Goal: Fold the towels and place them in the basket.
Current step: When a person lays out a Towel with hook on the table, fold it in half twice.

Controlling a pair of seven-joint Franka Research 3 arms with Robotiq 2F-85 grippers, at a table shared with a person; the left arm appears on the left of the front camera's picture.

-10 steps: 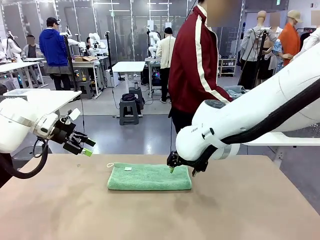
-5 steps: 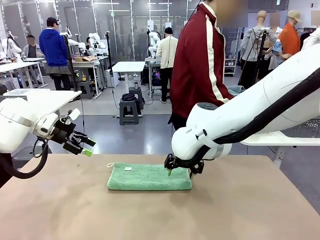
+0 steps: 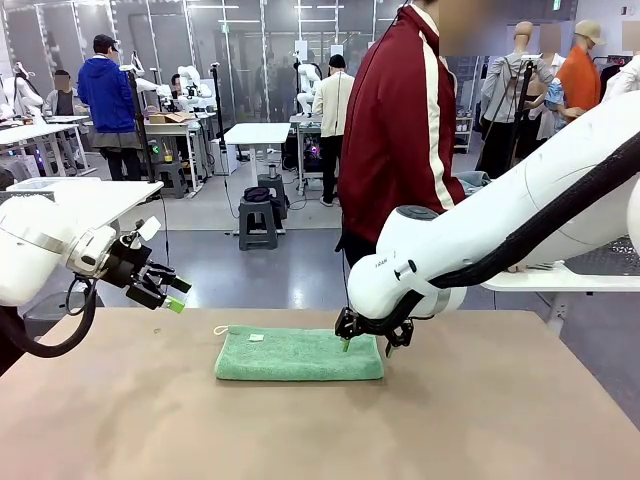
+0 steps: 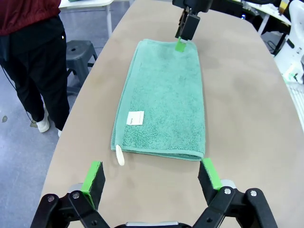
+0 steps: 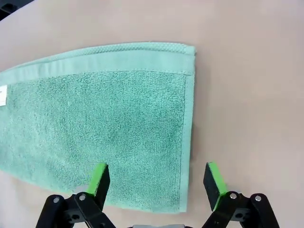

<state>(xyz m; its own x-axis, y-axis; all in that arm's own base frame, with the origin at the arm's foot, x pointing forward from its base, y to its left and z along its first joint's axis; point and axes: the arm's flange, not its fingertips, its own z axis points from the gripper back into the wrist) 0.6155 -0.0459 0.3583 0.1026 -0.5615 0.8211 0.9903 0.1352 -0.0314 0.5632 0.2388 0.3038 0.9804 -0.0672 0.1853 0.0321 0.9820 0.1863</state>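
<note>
One mint green towel (image 3: 299,354) lies folded in a long rectangle near the middle of the table (image 3: 480,420), with its small white label (image 3: 256,338) face up toward the left end. My right gripper (image 3: 368,345) hangs just above the towel's right end, jaws spread wide and empty, one pad over the cloth and the other past its edge. My left gripper (image 3: 177,296) is likewise open and empty, raised beyond the towel's left end, well apart from it.
</note>
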